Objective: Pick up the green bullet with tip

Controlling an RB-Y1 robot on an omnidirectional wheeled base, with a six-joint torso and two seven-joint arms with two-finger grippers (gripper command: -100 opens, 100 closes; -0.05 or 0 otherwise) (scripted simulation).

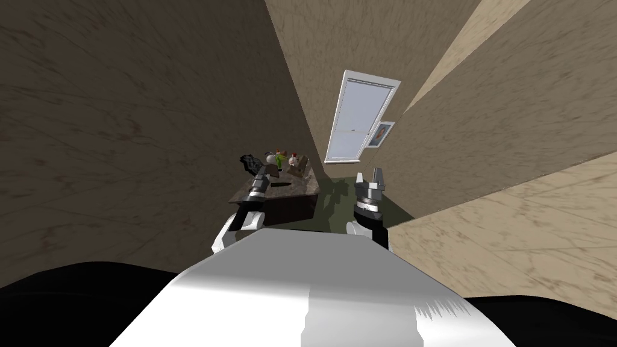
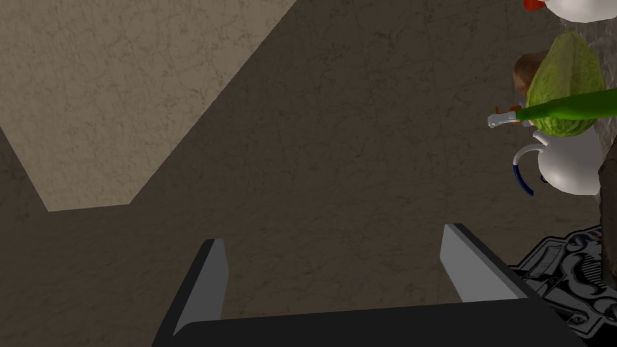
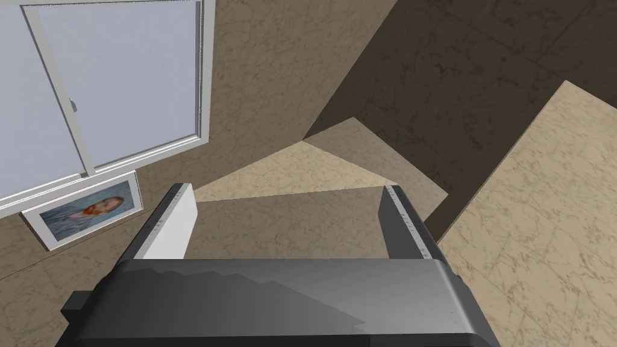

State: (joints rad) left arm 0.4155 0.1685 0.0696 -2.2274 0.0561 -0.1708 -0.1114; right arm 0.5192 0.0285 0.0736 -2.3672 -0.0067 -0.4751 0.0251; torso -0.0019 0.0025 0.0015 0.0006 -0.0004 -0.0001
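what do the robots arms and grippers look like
The left arm and right arm have white shells with dark grey and black wrist joints. The left gripper has two thin, light grey, blade-like fingers with dark edges on a flat black box. The right gripper matches: pale blade fingers with fine dotted marks along their edges, on a dark grey box.

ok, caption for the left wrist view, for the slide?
Left gripper, jaws open and empty, facing a brown wall; the green bullet lies outside them, next to a white teapot.
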